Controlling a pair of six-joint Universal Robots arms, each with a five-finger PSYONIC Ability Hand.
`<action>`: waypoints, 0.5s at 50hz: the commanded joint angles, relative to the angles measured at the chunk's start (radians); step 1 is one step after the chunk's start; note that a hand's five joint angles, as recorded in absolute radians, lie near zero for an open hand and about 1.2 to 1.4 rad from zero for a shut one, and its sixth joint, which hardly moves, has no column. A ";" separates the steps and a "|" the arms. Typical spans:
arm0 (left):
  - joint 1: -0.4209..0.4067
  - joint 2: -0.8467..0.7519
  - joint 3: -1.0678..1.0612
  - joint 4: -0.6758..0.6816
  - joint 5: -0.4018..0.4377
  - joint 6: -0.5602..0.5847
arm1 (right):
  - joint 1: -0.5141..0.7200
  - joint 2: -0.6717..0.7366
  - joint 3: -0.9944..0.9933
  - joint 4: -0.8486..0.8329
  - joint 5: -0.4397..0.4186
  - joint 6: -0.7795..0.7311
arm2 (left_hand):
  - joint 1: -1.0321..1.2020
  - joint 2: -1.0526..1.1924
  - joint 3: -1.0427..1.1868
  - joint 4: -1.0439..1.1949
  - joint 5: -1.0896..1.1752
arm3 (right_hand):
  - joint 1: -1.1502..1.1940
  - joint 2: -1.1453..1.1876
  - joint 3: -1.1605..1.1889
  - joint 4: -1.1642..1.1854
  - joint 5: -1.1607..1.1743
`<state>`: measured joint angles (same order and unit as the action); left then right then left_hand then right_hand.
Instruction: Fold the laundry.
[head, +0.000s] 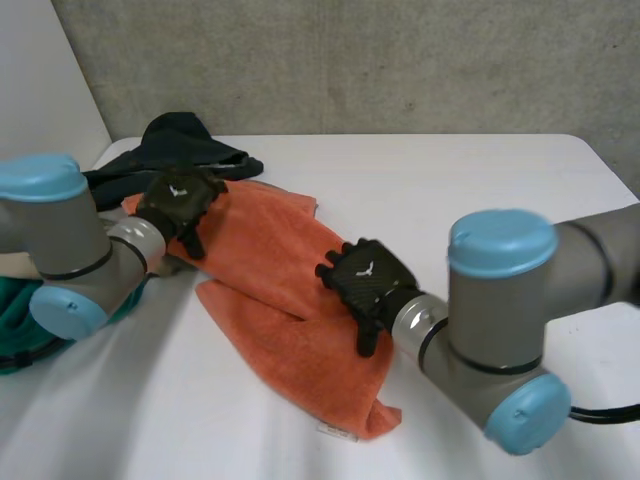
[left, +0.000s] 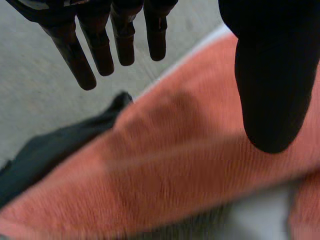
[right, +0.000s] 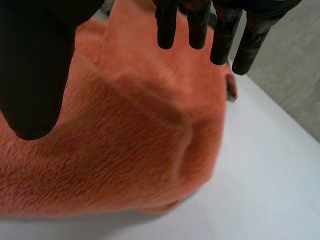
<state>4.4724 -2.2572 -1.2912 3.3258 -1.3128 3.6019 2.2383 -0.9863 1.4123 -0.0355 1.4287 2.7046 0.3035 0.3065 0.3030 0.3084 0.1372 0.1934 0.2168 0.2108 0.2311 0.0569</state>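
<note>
We have 1 orange towel (head: 268, 285) on the white table (head: 450, 190), lying as a long, rumpled strip from the far left toward the near middle. One layer is lapped loosely over another, so it is neither spread flat nor neatly folded. Behind its far end lies a dark garment (head: 188, 150), touching or just beside the towel's edge. A teal cloth (head: 18, 318) sits at the table's left side, beside the left arm.

The left hand (head: 178, 203) is over the far end of the towel, next to the dark garment. In its wrist view its fingers (left: 100, 52) are straight and spread away from the thumb, with nothing between them. The right hand (head: 362, 282) is over the towel's middle, near its right edge. Its fingers (right: 196, 27) are likewise straight and apart from the thumb, and they grasp nothing. We cannot tell whether either palm actually presses the cloth or hangs just above it.

We judge the task to be at an early step: both hands are placed on the towel, but no grip is made and no clean fold is set. The next move, as we see it, calls for each hand to find a true corner or edge instead of the bunched middle. Each should pinch a single layer and draw the towel out flat before any fold. The left hand needs care not to catch the dark garment along with the towel's far end.
</note>
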 joint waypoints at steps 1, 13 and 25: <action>-0.010 -0.099 0.052 -0.015 -0.003 0.121 | 0.012 0.070 -0.019 -0.020 0.073 -0.011 | 0.259 0.256 0.259 0.254 0.250 | -0.019 -0.042 -0.036 -0.057 -0.057; -0.114 -0.030 0.059 -0.012 -0.135 0.110 | 0.000 0.092 -0.046 -0.009 0.101 -0.005 | 1.093 1.090 1.093 1.088 1.085 | 1.203 1.179 1.185 1.165 1.165; -0.410 0.270 -0.049 -0.009 -0.164 -0.083 | -0.198 -0.202 0.048 0.008 0.153 -0.043 | 1.093 1.090 1.093 1.088 1.085 | 1.203 1.179 1.185 1.165 1.165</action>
<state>4.1955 -2.0928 -1.3090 3.3107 -1.4762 3.6233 2.1424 -1.0696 1.4149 -0.0357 1.5733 2.6875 1.0726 1.1942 1.1820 1.1981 0.9719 0.9391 1.1719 1.1681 1.1772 0.9667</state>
